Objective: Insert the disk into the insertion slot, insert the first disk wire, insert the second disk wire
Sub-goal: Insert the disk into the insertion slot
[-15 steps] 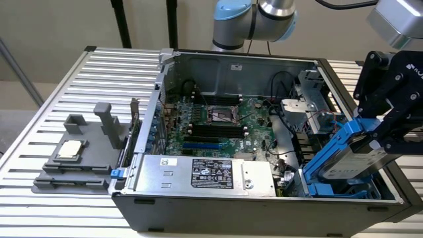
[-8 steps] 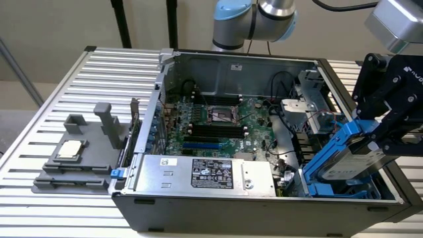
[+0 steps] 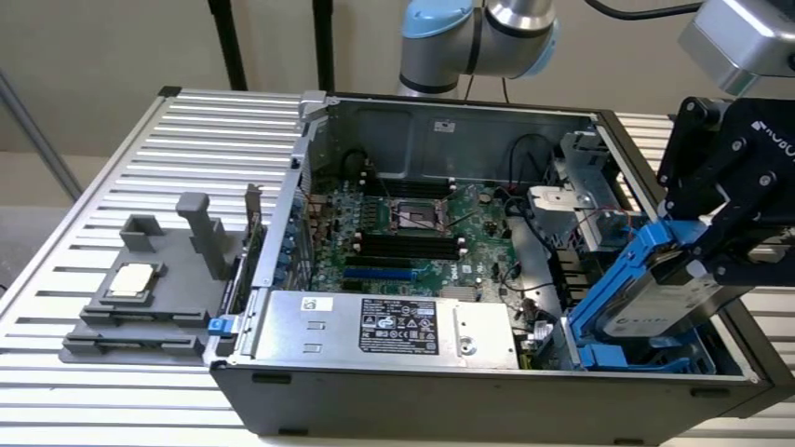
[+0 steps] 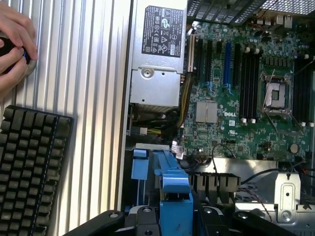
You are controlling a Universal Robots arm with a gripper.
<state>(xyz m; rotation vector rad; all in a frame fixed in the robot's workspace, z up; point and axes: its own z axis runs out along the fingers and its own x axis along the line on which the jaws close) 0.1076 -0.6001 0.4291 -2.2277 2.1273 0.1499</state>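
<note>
The disk [image 3: 656, 300], a silver-grey drive with a white label in a bright blue carrier, hangs tilted over the open computer case at the exterior view's right. My black gripper [image 3: 727, 259] is shut on its upper end. Its lower end points down into the insertion slot [image 3: 631, 359], the grey drive cage with blue fittings in the case's near right corner. Whether it touches the cage I cannot tell. In the wrist view the blue carrier [image 4: 173, 189] sits between my fingers [image 4: 140, 216], with my gripper [image 4: 174, 219] above the cage's blue fitting [image 4: 140, 164].
The silver power-supply box [image 3: 385, 326] lies along the case's front beside the cage, with the green motherboard [image 3: 410, 233] behind it. Black cables [image 3: 546, 219] run near the cage. A grey holder block with a chip [image 3: 137, 284] sits outside at left. A keyboard [image 4: 29, 167] and a person's hand [image 4: 15, 44] are beside the case.
</note>
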